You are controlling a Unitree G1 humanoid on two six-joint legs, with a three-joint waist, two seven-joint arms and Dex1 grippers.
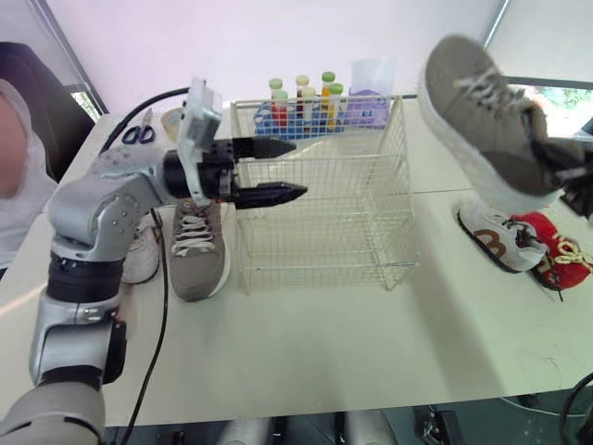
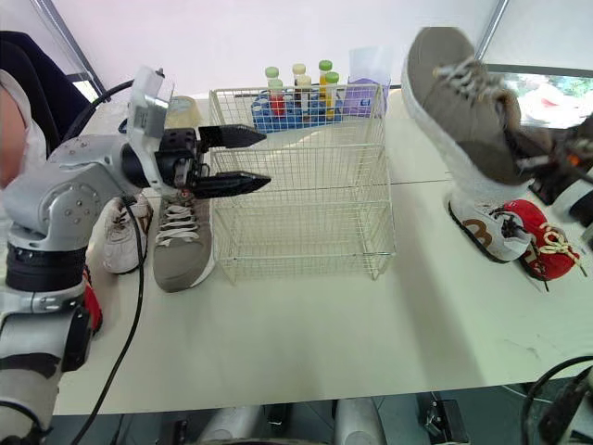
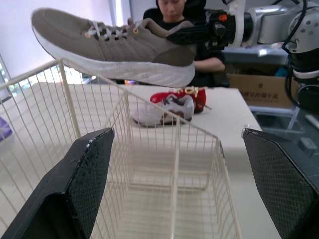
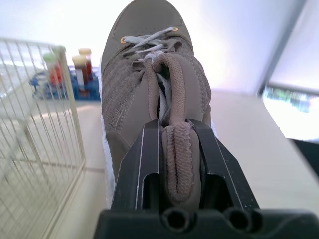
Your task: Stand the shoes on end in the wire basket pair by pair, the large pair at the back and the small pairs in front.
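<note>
1. Head views: the right hand [image 1: 559,165] is clenched on the heel collar of the large grey shoe [image 1: 482,111]. It holds the shoe aloft with the toe pointing up and away from the hand. The left hand [image 1: 296,169] is released, its fingers [image 1: 269,146] spread just beside the upper edge of the wire basket [image 1: 324,218], which holds no shoes. The shoe's mate [image 1: 196,250] lies flat on the desk [image 1: 324,362], below the left hand.
2. Left wrist view: the basket floor lies straight ahead of the spread fingers. The raised shoe hangs beyond the far rim, and a small white shoe [image 3: 159,113] and a red shoe [image 3: 187,94] sit on the desk past it.
3. Right wrist view: both fingers pinch the padded collar, which bulges between them. The shoe looks light, with a soft knit upper and a stiffer sole. That cushioned collar likely lets the shoe swing, so a deep hold at the heel seems the safest grip.
</note>
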